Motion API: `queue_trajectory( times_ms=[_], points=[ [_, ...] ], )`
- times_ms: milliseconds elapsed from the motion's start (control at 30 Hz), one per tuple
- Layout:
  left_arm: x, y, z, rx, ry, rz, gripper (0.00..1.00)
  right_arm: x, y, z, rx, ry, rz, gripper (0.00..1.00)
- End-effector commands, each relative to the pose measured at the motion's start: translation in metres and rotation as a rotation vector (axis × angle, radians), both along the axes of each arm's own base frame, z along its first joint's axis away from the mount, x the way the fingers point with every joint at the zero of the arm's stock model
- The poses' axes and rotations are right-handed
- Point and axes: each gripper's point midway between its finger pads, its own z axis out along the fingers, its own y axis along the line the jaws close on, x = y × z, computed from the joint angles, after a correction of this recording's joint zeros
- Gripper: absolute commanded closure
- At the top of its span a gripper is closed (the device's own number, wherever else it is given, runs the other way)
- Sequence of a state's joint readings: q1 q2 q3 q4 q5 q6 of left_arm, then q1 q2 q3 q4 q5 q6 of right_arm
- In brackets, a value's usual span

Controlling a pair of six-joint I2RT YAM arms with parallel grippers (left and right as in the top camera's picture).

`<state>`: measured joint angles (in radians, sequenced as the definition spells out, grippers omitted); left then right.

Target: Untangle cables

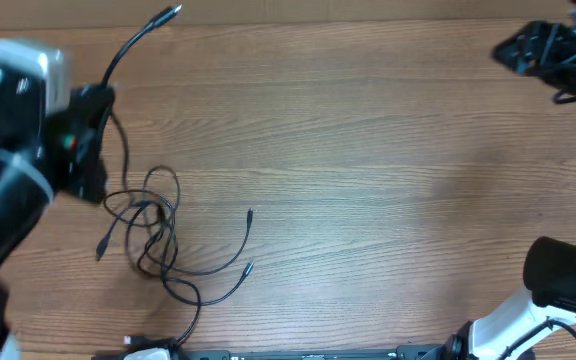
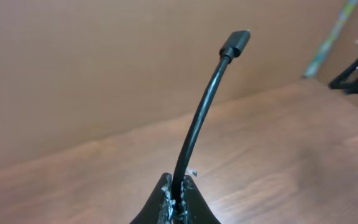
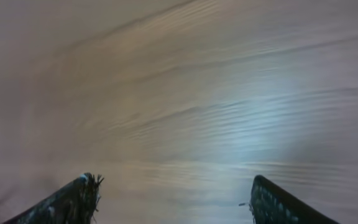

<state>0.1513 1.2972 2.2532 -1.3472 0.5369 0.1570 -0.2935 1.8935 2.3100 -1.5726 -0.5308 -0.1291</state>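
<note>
Overhead: the cables [image 1: 151, 228] lie in the left half of the table [image 1: 368, 150], nearer the near edge than the far one. They form a loose knot of loops with three free ends splayed out, two toward the table's middle [image 1: 250, 213] and one toward the left edge [image 1: 100, 250]. The left gripper [image 1: 98, 100] sits at the left edge, just to the far side of that knot, clamped on one strand [image 1: 133, 45]. The strand's long axis runs from the fingers toward the far edge, slanting slightly right, and ends in a plug [image 1: 175, 12] close to that edge. Behind the fingers the same strand appears to drop back toward the near edge into the knot. So, from your left gripper, the knot lies near-side and the free plug far-side. The right gripper [image 1: 508, 50] is at the far-right corner, well apart from everything.

Left wrist: the left gripper [image 2: 179, 196] is pinched tight on the strand [image 2: 194, 124], which rises in a gentle bow to the plug [image 2: 238, 42] and touches nothing else. The knot is out of this view.

Right wrist: the right gripper [image 3: 173, 199] is spread wide with only bare wood between the fingers [image 3: 73, 199], holding nothing. The view is blurred, and no cable is seen.

Judgement: the left arm is much the nearer. Drawing the held strand along its own axis, away from the knot, is the pull that would free it. You would need to bring the right arm across to pin the knot.
</note>
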Motion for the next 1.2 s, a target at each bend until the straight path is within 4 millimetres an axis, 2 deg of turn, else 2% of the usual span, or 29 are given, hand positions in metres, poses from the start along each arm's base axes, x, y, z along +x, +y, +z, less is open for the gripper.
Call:
queue_trajectory(
  times_ms=[0,167,233,333,433,567,667,767,867,1033,1067,1100,1133,1167],
  points=[
    [0.021,-0.019,-0.007,-0.137,0.081,-0.126,0.96,-0.01,0.061,0.019,0.067,-0.106,0.276,0.22],
    [0.054,-0.037,-0.019,-0.271,0.174,-0.272,0.96,-0.022,0.129,0.019,0.074,-0.097,0.446,0.21],
    [0.067,-0.042,-0.021,-0.336,0.203,-0.322,0.96,-0.027,0.15,0.018,0.068,-0.095,0.5,0.19],
    [0.085,-0.05,-0.013,-0.446,0.221,-0.4,0.96,-0.036,0.18,0.016,0.055,-0.085,0.566,0.17],
    [0.096,-0.061,0.006,-0.522,0.199,-0.481,0.96,-0.041,0.202,0.013,0.026,-0.077,0.588,0.16],
    [0.098,-0.073,0.041,-0.573,0.119,-0.567,0.96,-0.045,0.227,0.007,0.021,-0.087,0.651,0.16],
    [0.096,-0.075,0.067,-0.611,0.064,-0.596,0.96,-0.048,0.245,-0.003,0.053,-0.082,0.705,0.16],
    [0.092,-0.074,0.088,-0.644,0.028,-0.645,0.96,-0.055,0.263,-0.026,0.085,-0.072,0.798,0.16],
    [0.091,-0.075,0.097,-0.665,0.018,-0.669,0.96,-0.056,0.282,-0.048,0.14,-0.082,0.864,0.16],
    [0.096,-0.075,0.092,-0.668,0.037,-0.676,0.96,-0.051,0.307,-0.045,0.288,-0.189,0.939,0.2],
    [0.098,-0.076,0.091,-0.67,0.041,-0.677,0.96,-0.051,0.31,-0.042,0.316,-0.204,0.951,0.27],
    [0.099,-0.077,0.09,-0.67,0.043,-0.678,0.96,-0.052,0.313,-0.04,0.336,-0.216,0.963,0.57],
    [0.101,-0.076,0.089,-0.672,0.046,-0.676,0.96,-0.052,0.315,-0.039,0.343,-0.222,0.969,0.96],
    [0.103,-0.076,0.088,-0.671,0.046,-0.676,0.96,-0.052,0.316,-0.04,0.341,-0.222,0.971,0.96]
  ],
)
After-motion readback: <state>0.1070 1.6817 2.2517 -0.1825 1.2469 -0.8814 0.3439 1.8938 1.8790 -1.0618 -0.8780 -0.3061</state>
